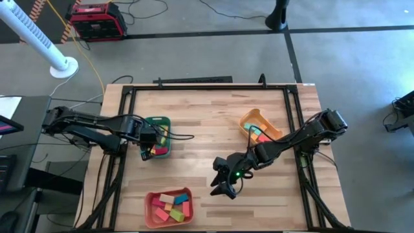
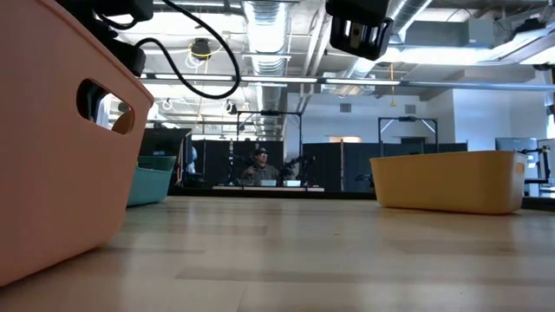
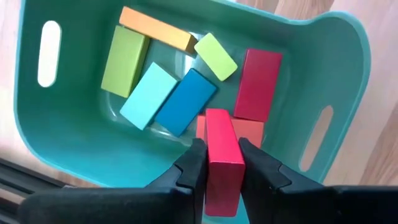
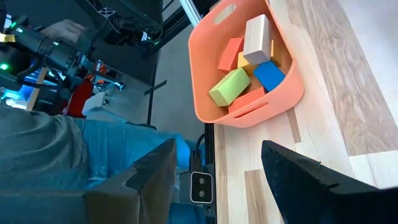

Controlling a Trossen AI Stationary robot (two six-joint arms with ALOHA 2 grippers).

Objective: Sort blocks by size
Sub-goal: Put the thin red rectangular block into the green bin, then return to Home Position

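L gripper (image 3: 222,163) pinches red block (image 3: 222,155) by its long flat sides over teal tray (image 3: 74,149); light, stiff, smooth wood, may slip; R gripper (image 4: 214,168) open, empty.

I'm holding the left gripper (image 3: 222,163) over the green tray (image 1: 157,121), fingers pinching a red block (image 3: 222,160); the right gripper (image 1: 224,178) is hanging open well beside it.

Seen from above, three trays sat on the table (image 1: 207,110): one tray (image 1: 157,122) at nine o'clock, another tray (image 1: 248,119) at two o'clock, a third tray (image 1: 150,210) at seven o'clock. Blocks (image 1: 173,207) lay in each. The left gripper (image 1: 147,150) hung over the nine o'clock tray, the right gripper (image 1: 224,182) near centre.
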